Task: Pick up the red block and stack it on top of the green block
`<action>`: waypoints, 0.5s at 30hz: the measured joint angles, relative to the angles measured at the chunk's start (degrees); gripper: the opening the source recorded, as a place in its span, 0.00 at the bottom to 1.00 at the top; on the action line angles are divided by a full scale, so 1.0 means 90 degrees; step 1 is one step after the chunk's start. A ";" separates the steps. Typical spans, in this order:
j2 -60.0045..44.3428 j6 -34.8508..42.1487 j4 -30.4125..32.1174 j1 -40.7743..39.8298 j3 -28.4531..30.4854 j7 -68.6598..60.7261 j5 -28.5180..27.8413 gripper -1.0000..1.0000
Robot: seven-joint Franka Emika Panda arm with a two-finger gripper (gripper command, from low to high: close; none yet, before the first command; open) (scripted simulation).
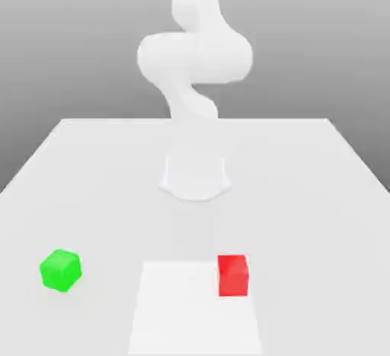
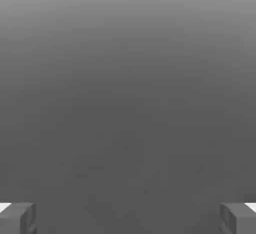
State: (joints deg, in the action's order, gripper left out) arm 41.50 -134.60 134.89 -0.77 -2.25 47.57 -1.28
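Fingers (image 2: pixel 21 219) are standing wide apart, gripping nothing (presumably keeping room for the red block (image 1: pixel 233 276), which is awaiting pickup).

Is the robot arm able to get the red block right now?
Probably yes: the end effector is open and empty, and nothing stands around the red block. It may need to turn first.

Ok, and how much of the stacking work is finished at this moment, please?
Nothing looks finished: the red cube sits at the edge of the white square, well apart from the green cube. Nothing is in hand; the gripper is open with nothing between its fingers. Left: grasp the red cube, lift it, and set it on the green one.
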 joint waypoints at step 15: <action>-0.3588 -0.2246 0.2370 -0.0168 -0.0867 0.0923 -0.0372 0.50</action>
State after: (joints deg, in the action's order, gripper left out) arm 9.21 -154.82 156.22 -2.28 -10.05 55.88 -4.63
